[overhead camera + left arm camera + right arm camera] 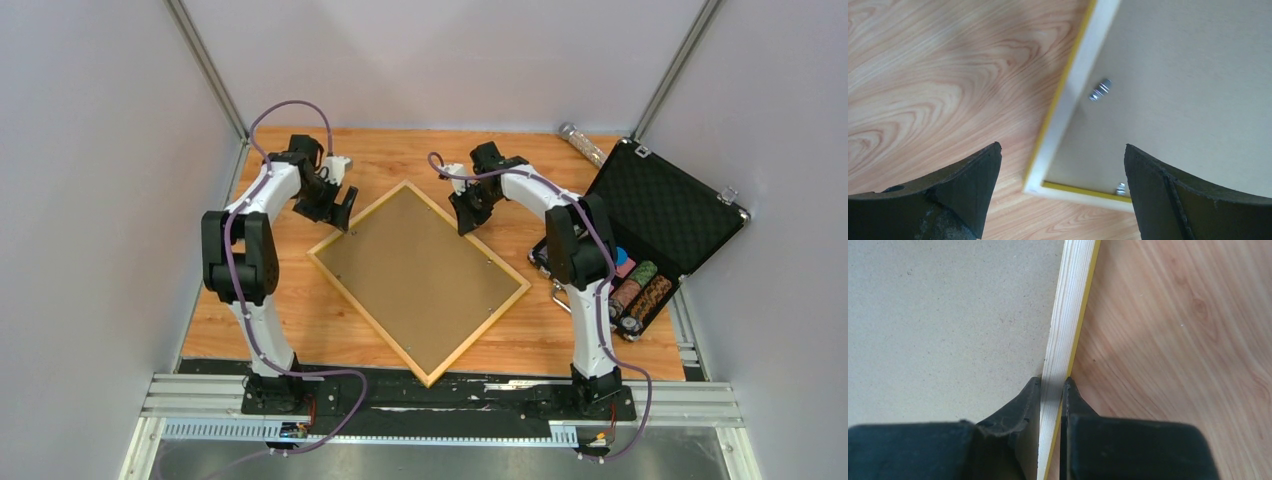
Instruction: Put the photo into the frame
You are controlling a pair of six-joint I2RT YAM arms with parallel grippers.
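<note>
Pale wooden frame (479,336), matt brown board back (418,278), smooth grained wood table (290,310)

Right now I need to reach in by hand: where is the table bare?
Bare wood lies between the frame and the left arm base, between the frame and the right arm base, and along the far wall. Crowded on the right, by the open case.

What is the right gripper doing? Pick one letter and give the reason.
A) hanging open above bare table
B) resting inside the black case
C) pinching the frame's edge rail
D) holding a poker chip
C: the right wrist view shows the right gripper closed on both sides of the pale wooden rail of the frame.
</note>
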